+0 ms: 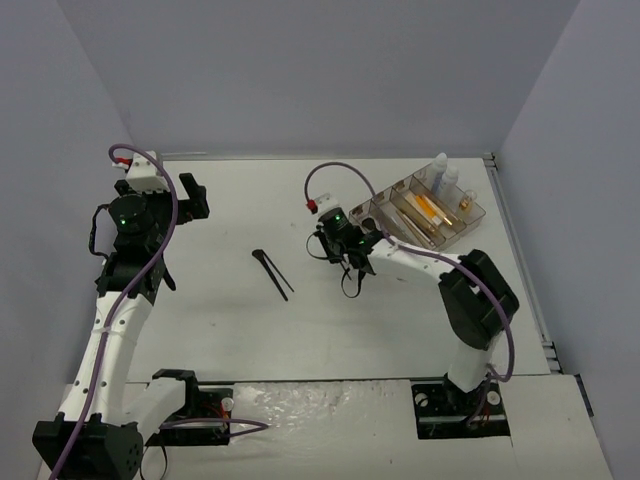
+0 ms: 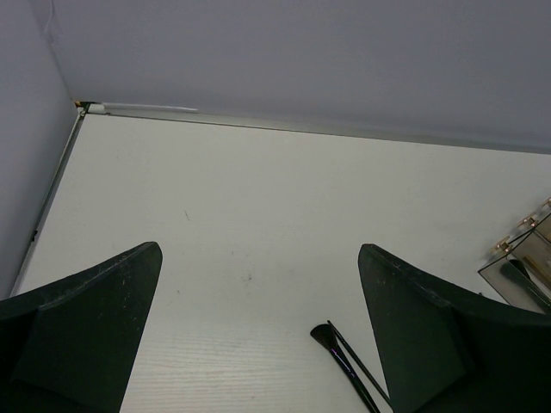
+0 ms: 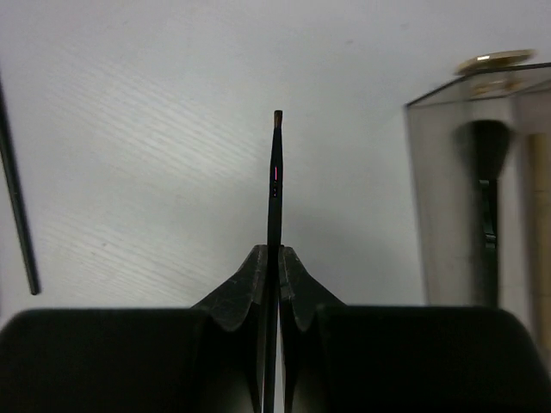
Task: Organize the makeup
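Closest to my right wrist camera were the two black fingers of the right gripper [image 3: 274, 258], pressed together and pinching a thin black brush [image 3: 275, 172] that stuck straight out in front. Next came the big white table [image 1: 230, 330]. At its far right corner sat the clear tray [image 1: 480, 212], and the right gripper was just beside the tray's left end. I guessed most of the job was done, because most of the makeup was already in or by the tray. Two white bottles [image 1: 443, 172] stood at its far end, though I could not tell if they were inside it. An orange tube [image 1: 430, 208] lay in a middle slot, with thin tan sticks [image 1: 405, 220] in the slot beside it. A fat black brush [image 3: 488, 172] lay in the end slot, and a tiny amber vial [image 1: 466, 204] sat near the right side. Two things were left to do, I thought. One was to put the pinched brush in a slot. The other was to fetch two more black brushes [image 1: 272, 272], which lay touching at one end in the middle of the table, well apart from the tray. My left gripper [image 2: 260, 254] was spread wide with nothing in it, over the far left part of the table. I looked for names or words and could not read any. The pinched brush had a tiny pink mark on its handle, too small to read.
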### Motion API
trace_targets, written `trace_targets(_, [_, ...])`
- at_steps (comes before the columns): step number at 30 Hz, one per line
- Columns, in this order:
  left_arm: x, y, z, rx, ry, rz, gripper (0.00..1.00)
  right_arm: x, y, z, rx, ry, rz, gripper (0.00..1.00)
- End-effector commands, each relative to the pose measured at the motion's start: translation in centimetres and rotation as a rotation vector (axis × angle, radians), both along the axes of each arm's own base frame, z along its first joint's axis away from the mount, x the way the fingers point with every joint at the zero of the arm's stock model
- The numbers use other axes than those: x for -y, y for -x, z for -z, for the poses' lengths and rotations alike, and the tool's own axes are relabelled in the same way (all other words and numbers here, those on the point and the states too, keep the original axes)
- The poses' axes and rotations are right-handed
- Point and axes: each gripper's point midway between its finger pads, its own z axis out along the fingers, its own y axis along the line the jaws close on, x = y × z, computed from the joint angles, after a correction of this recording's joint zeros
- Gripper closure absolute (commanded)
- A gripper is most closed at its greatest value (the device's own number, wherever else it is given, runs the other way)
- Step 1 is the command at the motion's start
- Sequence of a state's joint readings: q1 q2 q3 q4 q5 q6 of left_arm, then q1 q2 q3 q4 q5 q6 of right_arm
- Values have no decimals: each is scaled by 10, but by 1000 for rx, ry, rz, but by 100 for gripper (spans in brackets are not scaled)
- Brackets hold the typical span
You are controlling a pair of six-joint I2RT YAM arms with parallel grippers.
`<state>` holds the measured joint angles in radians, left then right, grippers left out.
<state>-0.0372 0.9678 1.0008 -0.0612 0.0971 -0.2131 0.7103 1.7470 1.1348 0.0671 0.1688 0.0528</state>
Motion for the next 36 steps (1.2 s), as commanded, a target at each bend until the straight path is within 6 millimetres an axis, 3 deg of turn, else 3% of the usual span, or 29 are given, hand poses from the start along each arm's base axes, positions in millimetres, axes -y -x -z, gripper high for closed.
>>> trace_targets(1, [-1, -5, -33, 112, 14, 0, 3, 60, -16, -47, 105, 113, -53, 100])
trace_targets(6, [0, -5, -32, 108, 15, 3, 3, 107, -33, -53, 128, 199, -38, 100])
trace_targets(14, [-1, -6, -31, 106, 12, 0, 3, 118, -53, -45, 122, 282, -70, 100])
trace_targets(16, [-1, -6, -30, 105, 11, 0, 3, 120, -56, -42, 118, 294, -61, 93])
trace_targets(18, [-1, -6, -31, 106, 12, -1, 3, 118, -58, -37, 106, 294, -64, 76])
trace_targets(22, [0, -6, -30, 104, 12, 1, 3, 107, -58, -41, 107, 239, -72, 63])
trace_targets(25, [0, -6, -30, 103, 14, 2, 3, 91, -55, -49, 112, 170, -92, 54])
trace_targets(27, [0, -6, -31, 104, 15, 3, 3, 72, -49, -56, 116, 116, -112, 53])
trace_targets(32, [0, -6, -31, 102, 20, 4, 3, -6, -19, -61, 131, -32, -235, 53])
trace_targets(36, [1, -7, -29, 97, 20, 5, 3, -65, 5, -34, 84, -61, -329, 52])
